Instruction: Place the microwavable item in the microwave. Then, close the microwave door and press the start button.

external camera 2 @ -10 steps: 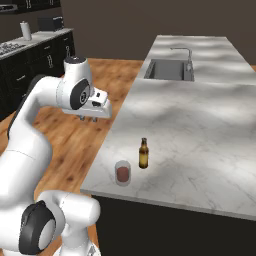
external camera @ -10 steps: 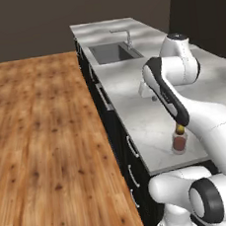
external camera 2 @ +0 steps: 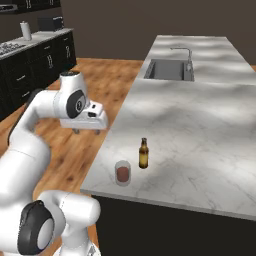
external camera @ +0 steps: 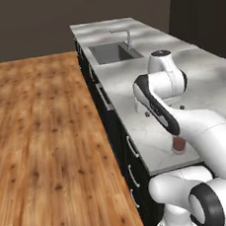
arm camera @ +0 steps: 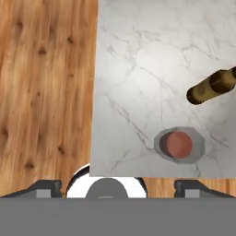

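While our gripper (external camera 2: pixel 85 131) hangs empty above the counter (external camera 2: pixel 210 130) — fingers spread wide — we count one cup (external camera 2: pixel 122 173) and one bottle (external camera 2: pixel 143 153) standing close together near the counter's front corner, plus one sink (external camera 2: pixel 167 70).

The counter (external camera 2: pixel 200 125) is white marble with thin grey veins and soft grey shadows; its front (external camera: pixel 112 135) is black with silver handles; the sink (external camera 2: pixel 167 70) is dull grey with a silver tap (external camera 2: pixel 186 52); the floor (external camera: pixel 44 142) is warm orange-brown wood with dark knots and plank lines; the cup (external camera 2: pixel 122 173) is reddish-brown inside a pale, glassy grey rim; the bottle (external camera 2: pixel 143 154) is amber-brown with a darker neck; the far cabinets (external camera 2: pixel 30 60) are black; the wall (external camera: pixel 49 18) is dark grey-brown.
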You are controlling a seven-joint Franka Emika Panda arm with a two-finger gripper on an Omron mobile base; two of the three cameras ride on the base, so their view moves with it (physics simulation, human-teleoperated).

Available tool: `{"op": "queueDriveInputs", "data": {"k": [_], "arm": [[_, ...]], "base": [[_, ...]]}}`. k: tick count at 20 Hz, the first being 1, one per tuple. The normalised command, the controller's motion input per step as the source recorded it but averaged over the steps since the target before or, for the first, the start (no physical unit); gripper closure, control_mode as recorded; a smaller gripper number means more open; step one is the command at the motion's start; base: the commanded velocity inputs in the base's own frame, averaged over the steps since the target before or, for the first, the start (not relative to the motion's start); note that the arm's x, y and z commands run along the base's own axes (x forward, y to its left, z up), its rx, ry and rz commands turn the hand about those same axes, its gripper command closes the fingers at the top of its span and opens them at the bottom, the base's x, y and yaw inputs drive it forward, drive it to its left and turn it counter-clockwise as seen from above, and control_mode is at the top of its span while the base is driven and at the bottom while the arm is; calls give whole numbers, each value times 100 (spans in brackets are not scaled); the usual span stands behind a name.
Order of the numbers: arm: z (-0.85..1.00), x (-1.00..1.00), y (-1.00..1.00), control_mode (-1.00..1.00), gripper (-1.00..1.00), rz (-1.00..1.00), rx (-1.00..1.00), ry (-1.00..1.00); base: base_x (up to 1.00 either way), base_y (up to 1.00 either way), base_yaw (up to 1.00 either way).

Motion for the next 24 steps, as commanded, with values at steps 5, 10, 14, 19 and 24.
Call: {"op": "queueDriveInputs", "data": {"k": [5,10,14,19,24], "arm": [[-93,0,-46,-100,-100,-4,-3,16],[-47,-1,-78,-100,-100,0,0,3],[-48,0,-29,-100,-100,0,0,6],[-39,19,-1,-100,-100,0,0,5],[-30,20,0,-100,-100,0,0,0]], "base": [[0,0,0],[0,0,0],[0,0,0],[0,0,0],[0,0,0]]}}
